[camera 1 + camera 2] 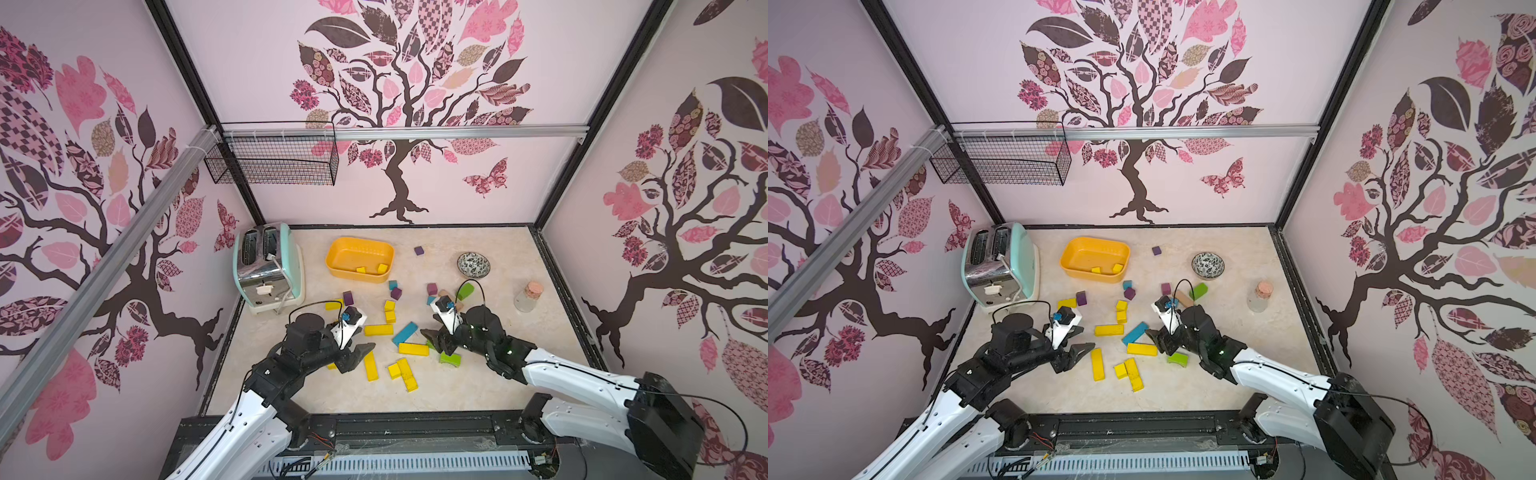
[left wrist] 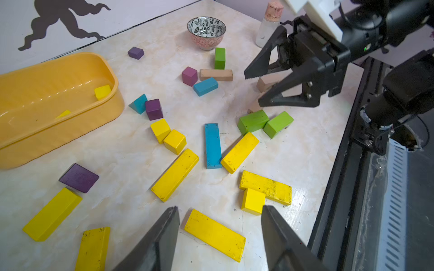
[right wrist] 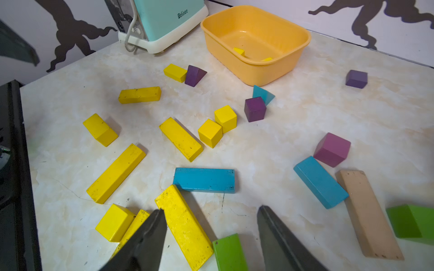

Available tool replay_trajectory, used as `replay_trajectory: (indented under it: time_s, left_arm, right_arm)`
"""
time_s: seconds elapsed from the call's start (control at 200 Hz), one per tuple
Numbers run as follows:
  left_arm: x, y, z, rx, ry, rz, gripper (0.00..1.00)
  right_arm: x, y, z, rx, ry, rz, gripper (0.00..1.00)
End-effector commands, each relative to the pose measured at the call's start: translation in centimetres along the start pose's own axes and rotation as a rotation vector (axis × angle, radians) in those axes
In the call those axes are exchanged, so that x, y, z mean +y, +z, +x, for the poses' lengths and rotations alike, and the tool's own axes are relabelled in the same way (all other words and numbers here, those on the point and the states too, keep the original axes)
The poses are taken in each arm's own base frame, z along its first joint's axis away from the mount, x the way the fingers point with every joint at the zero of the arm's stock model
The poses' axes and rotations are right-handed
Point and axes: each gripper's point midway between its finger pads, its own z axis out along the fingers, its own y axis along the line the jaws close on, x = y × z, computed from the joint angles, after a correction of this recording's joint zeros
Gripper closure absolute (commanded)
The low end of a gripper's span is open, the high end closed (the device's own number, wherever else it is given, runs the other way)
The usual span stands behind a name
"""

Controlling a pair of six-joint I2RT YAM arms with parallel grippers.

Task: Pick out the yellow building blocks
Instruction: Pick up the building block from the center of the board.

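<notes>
Left wrist view: both our claws stand open and grip nothing.
Near, the left gripper (image 2: 219, 208) hangs over one of the yellow building blocks (image 2: 215, 234), probably to pinch it; the right gripper (image 3: 210, 208) does likewise; far, the tub (image 2: 58, 131) holds two.

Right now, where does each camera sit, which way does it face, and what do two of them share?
Both top views: high over the front edge, looking down at the cream marble-look tabletop; both arms, left tool, right tool show.
Left wrist: on left arm, facing bright yellow wooden blocks and patterned ceramic bowl; own tool tips, right tool.
Right wrist: on right arm, facing the orange-yellow plastic tub; own tool tips.
Shared: both wrist views show the long blue wooden bar.
</notes>
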Motion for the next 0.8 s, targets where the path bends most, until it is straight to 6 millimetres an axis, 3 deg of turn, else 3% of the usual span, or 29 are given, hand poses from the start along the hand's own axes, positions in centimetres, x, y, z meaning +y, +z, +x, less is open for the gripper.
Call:
replay_trajectory:
  time_s: [0.0,0.175,0.4,0.505,0.62,0.795]
  left_arm:
    - [1.9,-0.8,-2.1,-0.09,0.007,-0.086,0.34]
    - [4.0,-2.0,-2.2,-0.08,-0.002,-0.226,0.16]
    - [5.0,-2.6,-2.8,-0.116,-0.041,-0.291,0.03]
    - [5.0,-3.2,-3.7,-0.15,-0.078,-0.299,0.03]
    - [5.0,-3.2,-3.3,-0.148,-0.087,-0.298,0.03]
    - [4.8,-2.7,-3.0,-0.136,-0.129,-0.263,0.03]
  right_arm:
    - [1.7,0.5,-1.5,-0.082,-0.169,-0.077,0.32]
    - [3.0,1.7,0.7,-0.012,-0.341,-0.105,0.29]
    - [4.0,1.8,-0.3,0.02,-0.393,-0.161,0.27]
    - [4.9,1.5,0.2,0.049,-0.459,-0.214,0.27]
    - [5.6,1.5,0.4,0.054,-0.476,-0.243,0.27]
    - [7.0,1.8,2.3,0.111,-0.42,-0.346,0.24]
